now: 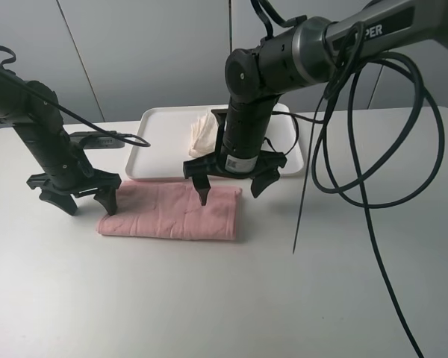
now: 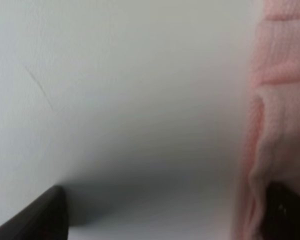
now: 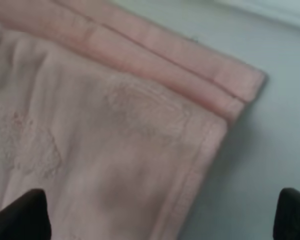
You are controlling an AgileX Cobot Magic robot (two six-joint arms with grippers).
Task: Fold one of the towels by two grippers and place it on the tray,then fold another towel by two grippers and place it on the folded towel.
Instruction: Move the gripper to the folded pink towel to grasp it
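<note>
Left end effector point(image 1: 87, 203) open, straddling pink towel point(image 1: 168, 212) left edge, mid-left of frame; right end effector point(image 1: 229, 194) open across its right edge.

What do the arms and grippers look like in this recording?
The left arm and right arm are dark grey-black jointed tubes; the right has a lighter grey link with partly visible white lettering, a white sticker near the wrist, and loose black cables. The left gripper and right gripper have black claw-like fingers.
</note>
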